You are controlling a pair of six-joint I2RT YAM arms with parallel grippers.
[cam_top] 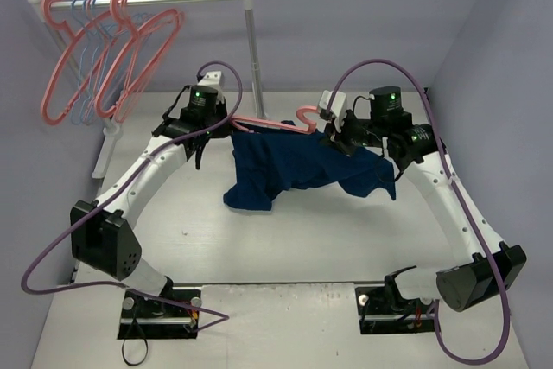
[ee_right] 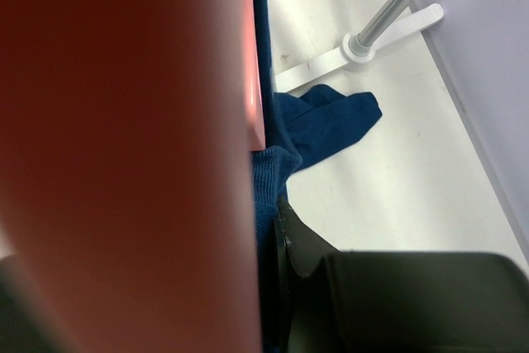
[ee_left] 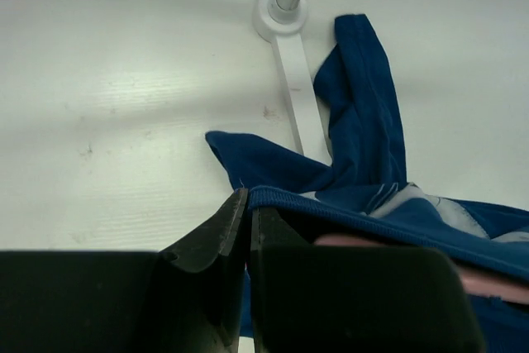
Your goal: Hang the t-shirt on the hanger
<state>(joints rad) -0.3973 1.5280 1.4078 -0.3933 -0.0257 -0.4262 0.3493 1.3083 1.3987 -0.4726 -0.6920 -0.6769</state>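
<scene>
the t-shirt (cam_top: 298, 170) hangs bunched over the middle of the table (cam_top: 285, 248), toward its far edge, slung between the two grippers. the hanger (cam_top: 276, 123) runs along its top edge, with the hook standing clear of the cloth at the right end. in the left wrist view a stretch of pink bar lies under the blue hem, so that arm of the hanger looks to be inside the shirt already.

the left gripper (ee_left: 246, 200) is pinched tight on the hem, with cloth showing between its fingers. the right gripper (cam_top: 339, 140) sits just below the hook. its jaws look narrow, closed on the hanger with a fold of shirt beside it.

by my reading the threading is well along but not finished. the cloth is twisted and uneven, one sleeve droops at the right, and the shirt does not yet sit squarely on both shoulders. straightening it and letting go are still to do.

in the right wrist view a big blurred pink mass fills the left side and hides one finger, so that grip is partly a guess. i cannot tell whether the hook comes up through the neck opening, or whether the low fold at the left touches the table. the small white print does not show.

at the far left corner the rack (cam_top: 251, 49) carries the spare hangers (cam_top: 112, 58).
</scene>
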